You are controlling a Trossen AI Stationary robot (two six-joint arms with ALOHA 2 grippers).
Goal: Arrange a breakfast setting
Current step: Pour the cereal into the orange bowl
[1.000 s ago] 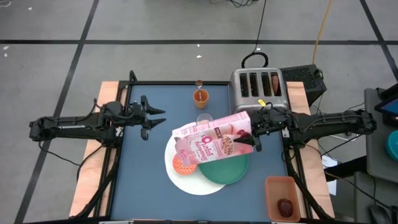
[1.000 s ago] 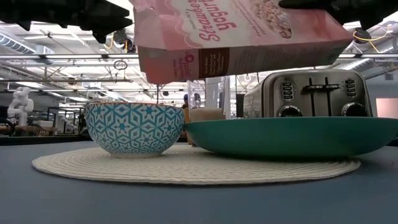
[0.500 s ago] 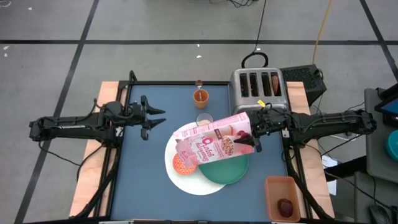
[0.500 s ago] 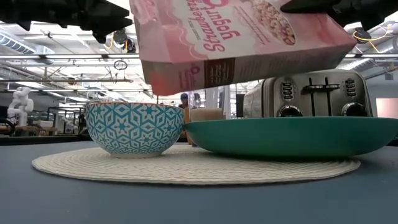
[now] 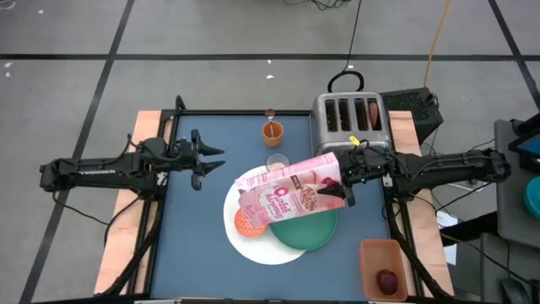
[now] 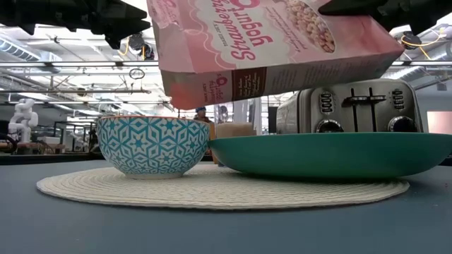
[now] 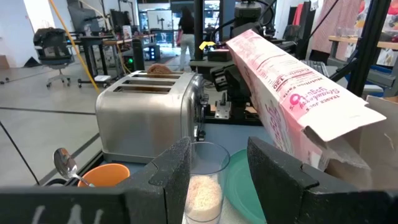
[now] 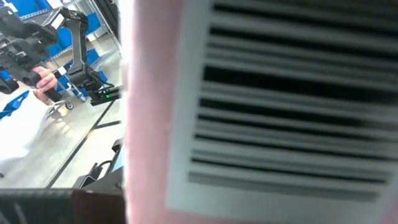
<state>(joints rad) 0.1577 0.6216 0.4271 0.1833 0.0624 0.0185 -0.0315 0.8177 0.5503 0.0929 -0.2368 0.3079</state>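
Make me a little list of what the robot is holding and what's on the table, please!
Held: pink cardboard cereal box, tilted above the small orange bowl, in the right gripper
Left gripper: open, waiting apart
Large white round placemat: carries bowl and smaller green plate
Behind: clear glass of pale grains, orange cup with spoon
Silver four-slot toaster: brown bagel in a slot

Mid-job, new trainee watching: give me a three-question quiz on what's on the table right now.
1. True or false: the right gripper holds the pink cereal box tilted above the small bowl.
2. The left gripper is: A) shut on the glass B) open, holding nothing C) in the toaster.
3. Fill in: something brown, likely the bagel, sits in a slot of the ____.

Key: 1 true; 2 B; 3 silver toaster.
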